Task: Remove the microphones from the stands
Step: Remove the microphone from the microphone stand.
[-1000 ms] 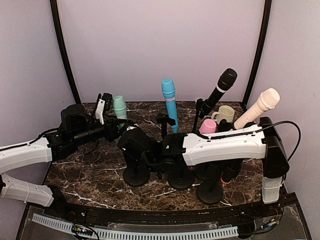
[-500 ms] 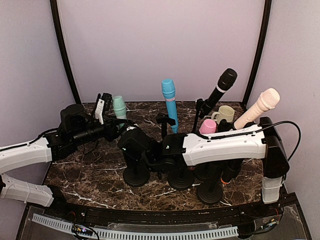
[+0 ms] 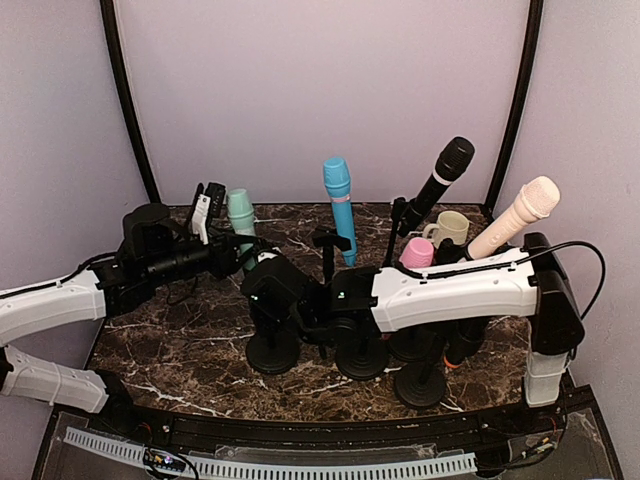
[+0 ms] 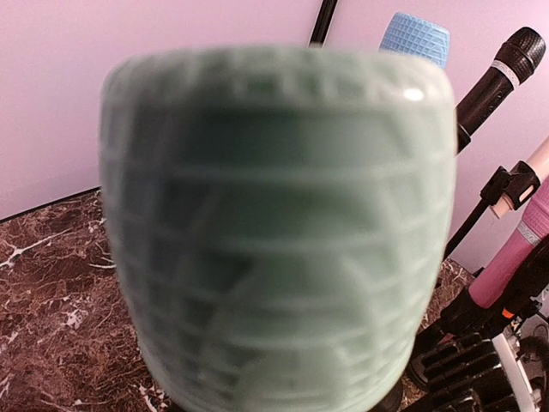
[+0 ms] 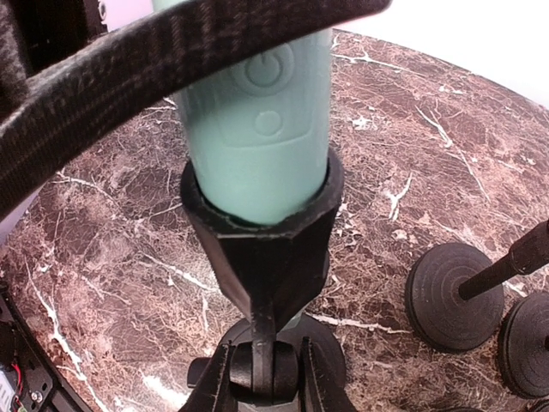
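Observation:
A mint-green microphone (image 3: 240,213) stands tilted in the black clip (image 5: 266,249) of the leftmost stand (image 3: 272,352). In the right wrist view its body (image 5: 257,112) sits seated in that clip. My left gripper (image 3: 236,256) reaches in from the left and is shut on the microphone's body below the head. The head (image 4: 274,223) fills the left wrist view and hides the fingers. My right gripper (image 5: 264,378) is shut on the stand's pivot joint just under the clip, above the round base (image 5: 330,348).
To the right stand a blue microphone (image 3: 338,195), a black one (image 3: 440,180), a pink one (image 3: 415,253) and a cream one (image 3: 520,215) on round bases (image 5: 453,296). A pale cup (image 3: 452,226) sits at the back right. The marble tabletop (image 3: 180,350) ends at the walls.
Both arms have barely moved, and the mint microphone's head sits a touch higher. Both grips are unchanged.

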You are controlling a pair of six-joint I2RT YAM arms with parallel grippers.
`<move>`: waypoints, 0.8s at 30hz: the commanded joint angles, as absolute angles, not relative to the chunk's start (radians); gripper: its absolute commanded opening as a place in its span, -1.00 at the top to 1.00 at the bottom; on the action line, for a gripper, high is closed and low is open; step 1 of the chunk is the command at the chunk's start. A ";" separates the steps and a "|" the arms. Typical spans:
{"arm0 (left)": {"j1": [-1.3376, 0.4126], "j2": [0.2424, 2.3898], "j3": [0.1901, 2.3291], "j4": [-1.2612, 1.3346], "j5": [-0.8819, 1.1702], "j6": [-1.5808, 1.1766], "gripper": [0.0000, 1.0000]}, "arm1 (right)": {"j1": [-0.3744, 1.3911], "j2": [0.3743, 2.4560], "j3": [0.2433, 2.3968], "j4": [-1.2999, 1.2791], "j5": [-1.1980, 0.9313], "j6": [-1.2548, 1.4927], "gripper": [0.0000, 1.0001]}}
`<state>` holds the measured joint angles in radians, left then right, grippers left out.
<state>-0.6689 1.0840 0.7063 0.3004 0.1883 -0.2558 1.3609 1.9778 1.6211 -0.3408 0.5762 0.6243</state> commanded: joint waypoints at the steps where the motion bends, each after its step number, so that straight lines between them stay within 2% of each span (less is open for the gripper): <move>1: -0.648 1.066 0.827 0.474 0.180 -0.319 1.00 | 1.366 2.001 1.568 -0.480 0.509 0.653 1.00; 24: -0.609 1.114 0.894 0.415 0.205 -0.308 1.00 | 1.369 2.034 1.611 -0.510 0.491 0.625 1.00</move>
